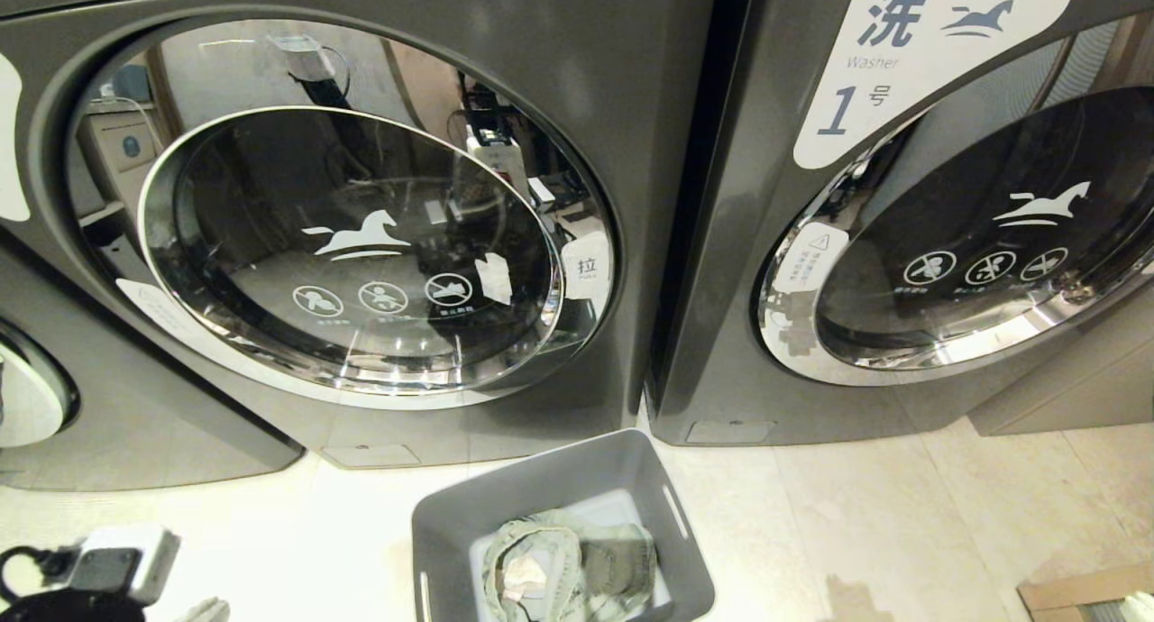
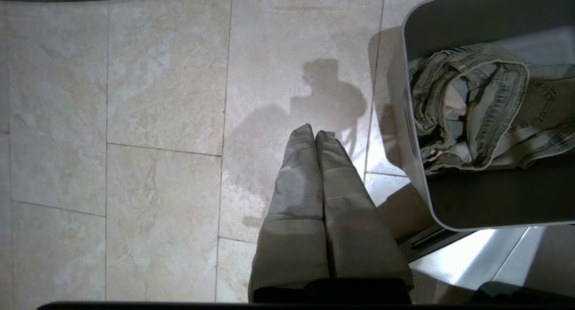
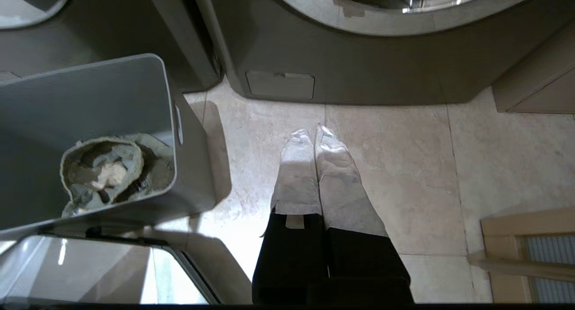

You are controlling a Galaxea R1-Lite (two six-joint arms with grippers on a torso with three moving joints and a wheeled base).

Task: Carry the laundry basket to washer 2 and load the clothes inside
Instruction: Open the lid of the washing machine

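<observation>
Left gripper [image 2: 314, 135]: fingers pressed together, empty, over bare floor tile just to the left of the laundry basket [image 1: 451, 532]; washer 2 [image 1: 631, 352]: the dark grey front-loader directly behind the basket, its own label mostly out of frame, chrome-ringed round door [image 1: 352, 243] appearing shut, with a small pull tag [image 1: 587, 268] beside the rim; laundry basket: grey tub set on the floor just in front of washer 2, toward that machine's right corner, slot handles visible in both short sides; the clothes [image 1: 568, 563]: faded grey-green denim bundle with a white inner patch, lying inside the basket; washer 1 [image 1: 721, 288]: like machine, labelled "1", standing touching-close to the right of washer 2, door shut; right gripper [image 3: 314, 135]: fingers together, empty, over floor just to the right of the basket, in front of washer 1's base; wooden-framed item [image 1: 1086, 590]: well to the right of the basket, identity unclear. Risks, as judged: the two machines look alike, so loading the wrong drum is possible; the door must swing wide before loading, and the basket stands near enough that it may be struck; loose denim could snag the basket rim or drop onto the floor if pinched thinly. Obstructions: only the door itself lies between clothes and drum.
</observation>
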